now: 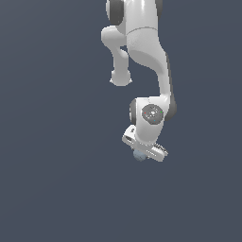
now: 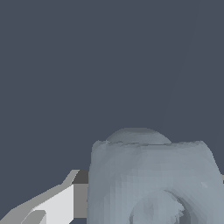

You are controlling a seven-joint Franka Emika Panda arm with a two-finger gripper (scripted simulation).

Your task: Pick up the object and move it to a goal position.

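Observation:
The object is a small pale grey-blue lump that peeks out just under the white hand in the exterior view. In the wrist view the object looms large and close, with rounded corners and a round hollow in its near face. My gripper points down over it. One white finger presses against the object's side. The other finger is almost wholly hidden behind the lump. The gripper is shut on the object.
The white arm reaches down from the top of the exterior view. A plain dark blue-grey surface fills everything else, and no other thing shows on it.

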